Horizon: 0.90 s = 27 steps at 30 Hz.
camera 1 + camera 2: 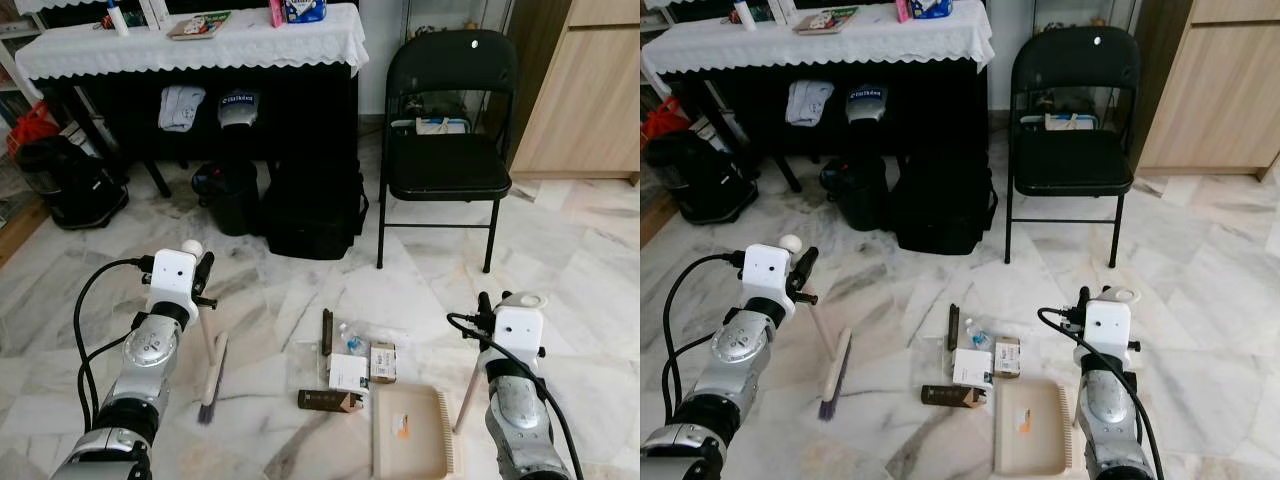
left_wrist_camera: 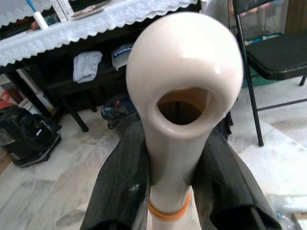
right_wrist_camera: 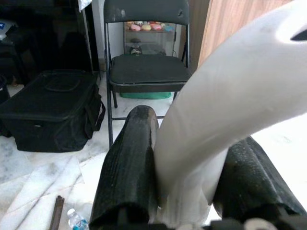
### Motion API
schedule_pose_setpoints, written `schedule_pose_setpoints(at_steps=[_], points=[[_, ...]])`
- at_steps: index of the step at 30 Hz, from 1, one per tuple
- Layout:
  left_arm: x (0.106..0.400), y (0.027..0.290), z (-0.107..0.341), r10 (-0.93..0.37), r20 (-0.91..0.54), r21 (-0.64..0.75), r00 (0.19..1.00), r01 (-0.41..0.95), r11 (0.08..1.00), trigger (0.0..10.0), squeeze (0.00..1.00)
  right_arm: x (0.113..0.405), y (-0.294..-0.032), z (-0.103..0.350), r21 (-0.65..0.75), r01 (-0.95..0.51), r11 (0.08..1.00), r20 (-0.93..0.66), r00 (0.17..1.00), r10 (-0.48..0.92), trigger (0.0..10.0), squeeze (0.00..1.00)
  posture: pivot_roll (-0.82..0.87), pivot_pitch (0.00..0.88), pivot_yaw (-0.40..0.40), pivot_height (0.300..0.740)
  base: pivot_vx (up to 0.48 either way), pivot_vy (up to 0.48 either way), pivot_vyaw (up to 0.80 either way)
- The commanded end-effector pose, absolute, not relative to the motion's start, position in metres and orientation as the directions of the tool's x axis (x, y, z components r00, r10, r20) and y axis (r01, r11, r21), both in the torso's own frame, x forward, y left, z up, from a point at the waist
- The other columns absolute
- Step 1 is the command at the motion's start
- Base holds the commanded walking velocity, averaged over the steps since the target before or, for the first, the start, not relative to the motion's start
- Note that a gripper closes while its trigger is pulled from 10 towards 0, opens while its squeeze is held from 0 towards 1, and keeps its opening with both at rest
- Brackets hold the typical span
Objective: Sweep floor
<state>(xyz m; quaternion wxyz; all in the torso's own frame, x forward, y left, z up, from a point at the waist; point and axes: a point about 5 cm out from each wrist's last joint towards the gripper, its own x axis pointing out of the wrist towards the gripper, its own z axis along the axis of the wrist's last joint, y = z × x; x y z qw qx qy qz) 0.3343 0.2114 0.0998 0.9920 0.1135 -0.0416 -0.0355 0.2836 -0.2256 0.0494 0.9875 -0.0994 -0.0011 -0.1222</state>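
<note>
Marble floor [image 1: 560, 260]: left gripper [image 2: 168, 187] clamps brush [image 1: 211, 365] handle upright.

Floor layout, from robot's head

Litter [image 1: 345, 362] lies mid-floor between brush [image 1: 212, 377] on the left and dustpan [image 1: 411, 430] on the right, the dustpan nearest the robot. Left gripper [image 2: 170, 184] is on the brush handle; right gripper [image 3: 188, 184] on the dustpan handle. Behind the litter: bag [image 1: 312, 208], with bin [image 1: 229, 194] to its left, under the table [image 1: 190, 50]. Chair [image 1: 447, 150] stands right of the bag; vacuum [image 1: 68, 180] far left.
</note>
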Motion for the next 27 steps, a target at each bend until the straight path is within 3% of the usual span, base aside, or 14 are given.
schedule_pose_setpoints(at_steps=[1, 13, 27], points=[[0.334, 0.221, 0.108, -0.073, 0.100, 0.257, 0.992, 0.046, 0.965, 10.0, 0.00, 0.286, -0.220, 0.052, -0.193, 0.221, 0.956, 0.049, 0.975, -0.215, 10.0, 0.00, -0.06, 0.099, 0.131, 0.740, 0.000, 0.000, 0.00], [0.329, 0.221, 0.105, -0.104, 0.070, 0.252, 0.992, 0.083, 0.964, 10.0, 0.00, 0.282, -0.212, 0.039, -0.193, 0.196, 0.961, 0.006, 0.980, -0.198, 10.0, 0.00, -0.04, 0.126, 0.138, 0.740, 0.000, 0.000, 0.00], [0.323, 0.222, 0.084, -0.165, -0.088, 0.216, 0.982, 0.180, 0.959, 10.0, 0.00, 0.279, -0.212, 0.034, -0.196, 0.195, 0.961, -0.007, 0.980, -0.200, 10.0, 0.00, -0.03, 0.131, 0.128, 0.740, 0.000, 0.000, 0.00]])
